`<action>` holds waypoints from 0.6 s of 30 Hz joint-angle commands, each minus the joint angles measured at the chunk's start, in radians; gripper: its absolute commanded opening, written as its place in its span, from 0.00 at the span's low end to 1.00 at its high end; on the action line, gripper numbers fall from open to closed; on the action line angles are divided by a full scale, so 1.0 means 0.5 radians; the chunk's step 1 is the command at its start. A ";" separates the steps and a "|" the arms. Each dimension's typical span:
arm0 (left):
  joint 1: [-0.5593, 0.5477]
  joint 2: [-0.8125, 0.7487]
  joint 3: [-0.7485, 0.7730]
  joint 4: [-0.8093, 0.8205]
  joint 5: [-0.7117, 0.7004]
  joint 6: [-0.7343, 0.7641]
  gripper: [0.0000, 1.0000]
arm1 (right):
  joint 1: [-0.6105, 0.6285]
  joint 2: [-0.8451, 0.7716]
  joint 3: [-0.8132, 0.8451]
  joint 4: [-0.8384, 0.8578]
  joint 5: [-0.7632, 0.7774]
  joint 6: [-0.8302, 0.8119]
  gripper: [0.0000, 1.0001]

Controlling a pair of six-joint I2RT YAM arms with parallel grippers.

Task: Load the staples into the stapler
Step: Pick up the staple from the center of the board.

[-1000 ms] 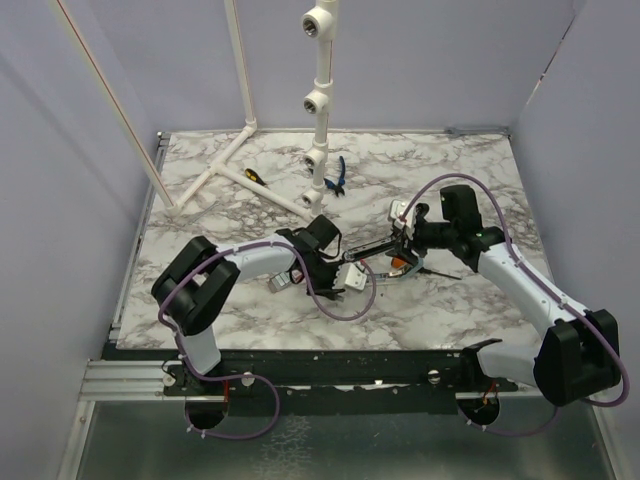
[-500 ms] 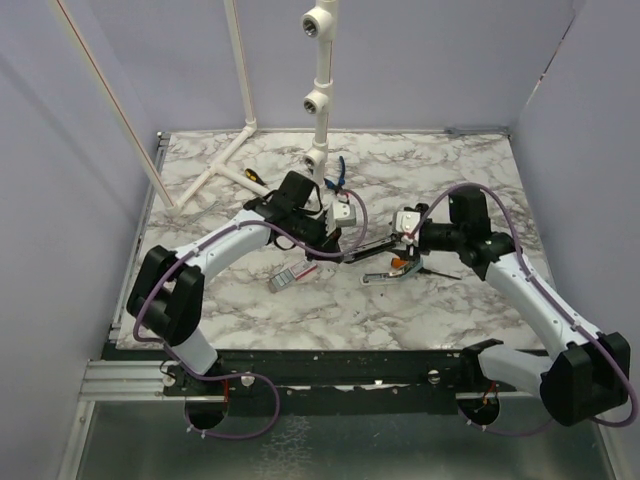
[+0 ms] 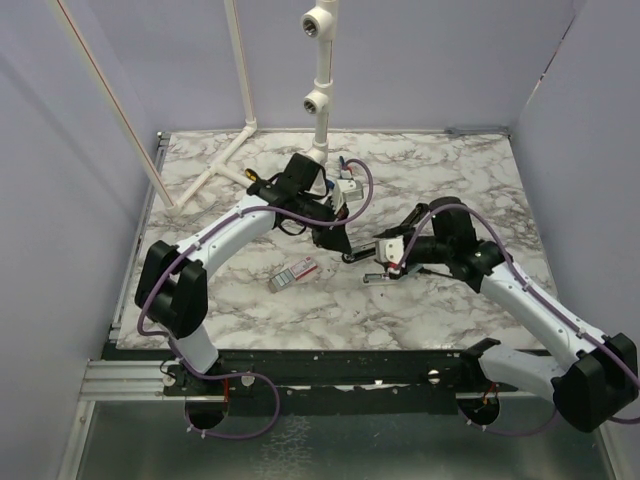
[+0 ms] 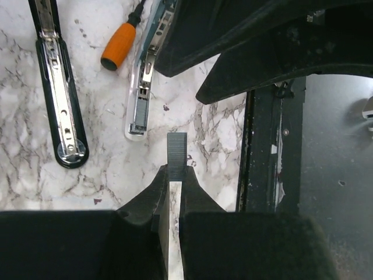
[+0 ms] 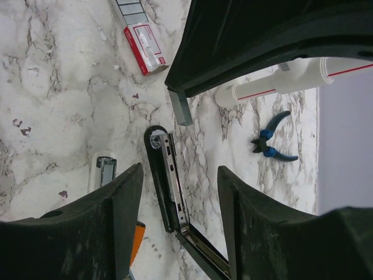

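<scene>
- Left wrist view: my left claw (image 4: pixel 176 175) is pinched narrow on a grey staple strip (image 4: pixel 176 149). The strip sticks out past the fingertips, clear of the marble table (image 4: pixel 105 169).
- From that strip, the stapler (image 4: pixel 58 99) lies open at ten o'clock with its metal channel facing up. The pale teal bar (image 4: pixel 141 99) lies between us, and the orange-handled screwdriver (image 4: pixel 119 49) is at eleven.
- My right claw (image 5: pixel 180 175) stands wide, one finger on either side of the stapler's rounded end, and as far as I can tell it is not touching it.
- In the right wrist view the strip hangs at twelve o'clock, just beyond that end. The staple box (image 5: pixel 145 46) sits further out at eleven.
- To do this well, I judge I should line the strip's length up with the channel before lowering it, then slide it in flat.
- The right claw should steady the stapler first, so a nudge cannot skate it away.
- The strip is thin, so a skewed entry could snap or jam it.
</scene>
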 commanded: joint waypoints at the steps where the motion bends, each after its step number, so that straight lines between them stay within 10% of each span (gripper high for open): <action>1: -0.003 0.085 0.055 -0.159 0.084 -0.080 0.02 | 0.060 -0.037 -0.017 0.014 0.146 -0.107 0.56; 18: -0.014 0.194 0.093 -0.175 0.196 -0.195 0.01 | 0.373 0.041 -0.074 0.094 0.440 -0.265 0.42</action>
